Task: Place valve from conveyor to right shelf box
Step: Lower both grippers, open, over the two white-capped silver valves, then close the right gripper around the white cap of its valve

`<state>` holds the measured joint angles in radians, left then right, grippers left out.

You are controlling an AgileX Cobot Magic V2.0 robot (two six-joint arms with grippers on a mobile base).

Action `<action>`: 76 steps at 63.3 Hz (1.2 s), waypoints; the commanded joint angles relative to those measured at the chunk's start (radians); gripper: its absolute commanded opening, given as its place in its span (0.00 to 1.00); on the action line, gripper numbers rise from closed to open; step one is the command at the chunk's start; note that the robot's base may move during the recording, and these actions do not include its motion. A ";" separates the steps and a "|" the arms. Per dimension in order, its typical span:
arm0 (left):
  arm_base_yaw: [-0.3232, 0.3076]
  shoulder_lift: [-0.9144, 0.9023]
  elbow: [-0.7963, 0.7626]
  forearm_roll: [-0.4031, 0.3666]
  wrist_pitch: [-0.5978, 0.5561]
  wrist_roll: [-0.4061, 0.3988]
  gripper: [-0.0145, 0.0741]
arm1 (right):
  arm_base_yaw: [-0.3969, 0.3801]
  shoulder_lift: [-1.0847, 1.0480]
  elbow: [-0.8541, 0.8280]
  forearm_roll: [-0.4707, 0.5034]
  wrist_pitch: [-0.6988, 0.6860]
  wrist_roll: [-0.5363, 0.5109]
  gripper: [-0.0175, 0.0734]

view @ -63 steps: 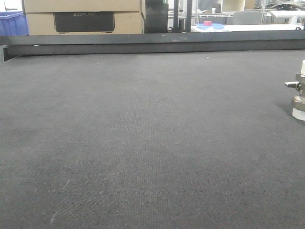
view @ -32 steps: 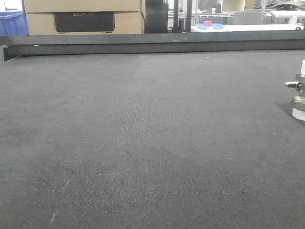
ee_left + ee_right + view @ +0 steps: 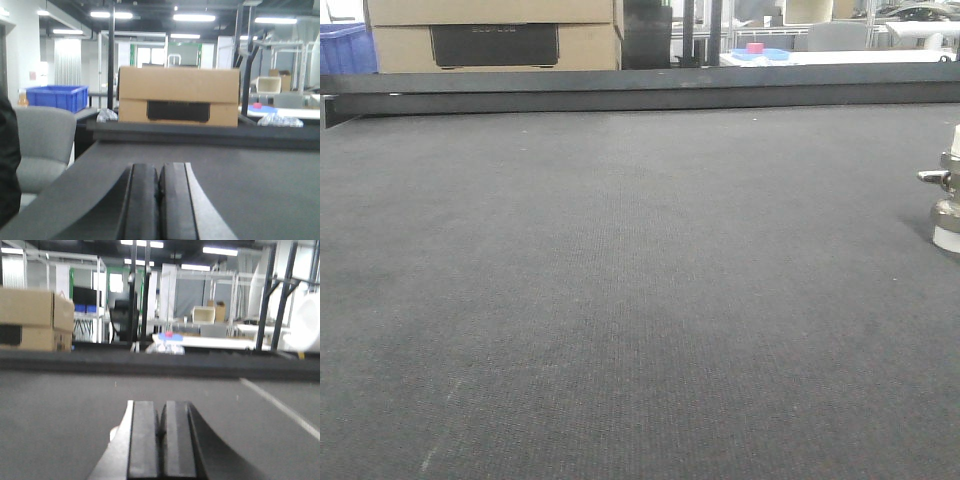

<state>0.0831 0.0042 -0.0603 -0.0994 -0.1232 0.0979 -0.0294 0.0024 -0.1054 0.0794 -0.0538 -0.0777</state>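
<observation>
Front-facing view: valve [image 3: 948, 192] on conveyor [image 3: 620, 300], box label [image 3: 495, 45] illegible.

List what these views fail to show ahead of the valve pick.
- The valve: the front view's right edge cuts it off, so only its left part shows.
- The right shelf box: it appears in no view.
- The arms: the wrist views show only the shut left gripper and right gripper.
- The print on the cardboard box: too blurred to read in any view.
</observation>
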 commanded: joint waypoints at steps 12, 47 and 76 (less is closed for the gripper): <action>0.003 0.077 -0.379 0.008 0.415 -0.005 0.19 | 0.002 0.081 -0.356 -0.001 0.248 -0.002 0.20; -0.061 0.541 -0.773 -0.030 0.742 -0.005 0.82 | 0.002 0.637 -0.681 -0.093 0.405 -0.002 0.82; -0.100 0.670 -0.850 -0.028 0.807 -0.032 0.82 | 0.004 1.255 -1.260 0.041 1.063 -0.115 0.82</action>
<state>-0.0112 0.6707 -0.9007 -0.1209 0.6926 0.0756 -0.0294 1.1837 -1.3123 0.0898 0.9388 -0.1625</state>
